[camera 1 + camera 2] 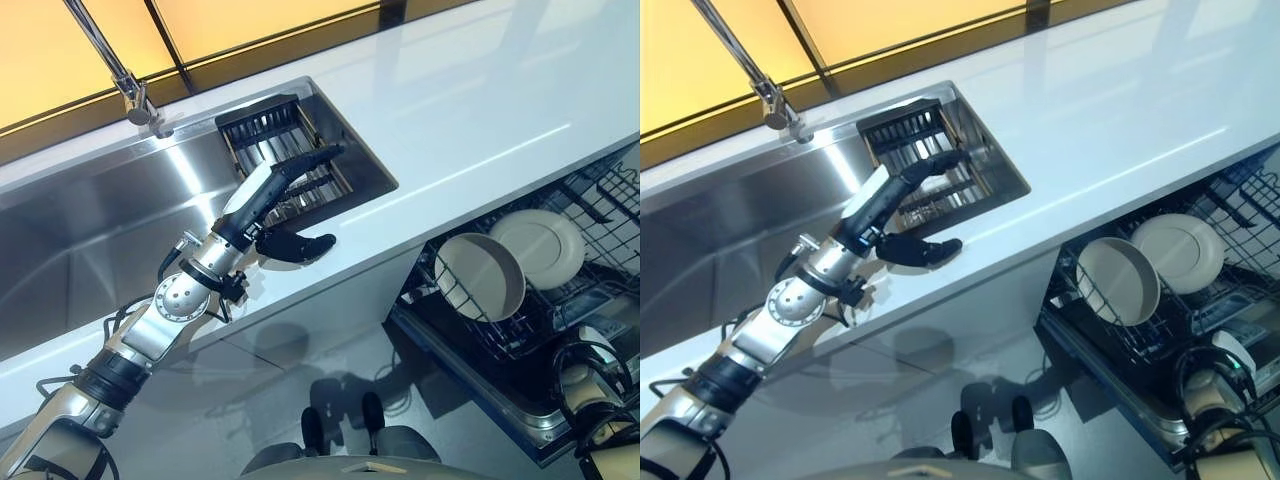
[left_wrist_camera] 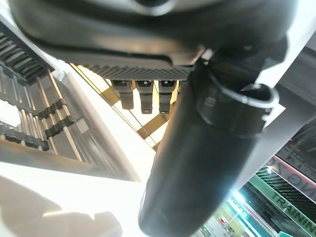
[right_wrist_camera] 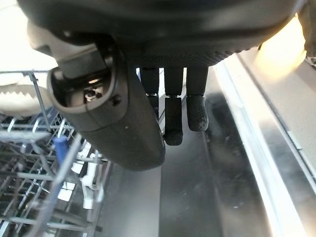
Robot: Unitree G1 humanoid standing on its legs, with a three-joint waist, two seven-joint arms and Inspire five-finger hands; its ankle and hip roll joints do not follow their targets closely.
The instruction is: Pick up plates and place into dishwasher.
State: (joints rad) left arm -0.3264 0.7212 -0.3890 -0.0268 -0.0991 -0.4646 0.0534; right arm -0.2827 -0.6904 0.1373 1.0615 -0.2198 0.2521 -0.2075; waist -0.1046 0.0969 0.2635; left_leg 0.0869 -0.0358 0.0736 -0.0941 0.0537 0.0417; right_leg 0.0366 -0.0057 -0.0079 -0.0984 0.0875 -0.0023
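Note:
Two pale plates stand on edge in the open dishwasher's wire rack point(image 1: 606, 205) at the right: a deeper one point(image 1: 481, 276) in front and a flatter one point(image 1: 541, 247) behind it. My left hand point(image 1: 256, 203) reaches over the sink's right end. Its fingers point(image 2: 142, 95) are straight above a dark slotted rack point(image 1: 268, 124) and its thumb is spread out over the counter's front strip; it is open and holds nothing. My right hand point(image 3: 168, 34) hangs low by the dishwasher. Its fingers point(image 3: 174, 121) are relaxed and empty over the dark door, beside the wire rack point(image 3: 29, 163).
A steel sink point(image 1: 90, 225) is set in the white counter point(image 1: 480, 110), with a tall tap point(image 1: 130, 92) behind it. The pulled-out dishwasher rack juts out below the counter's front edge at the right. Pale floor lies below.

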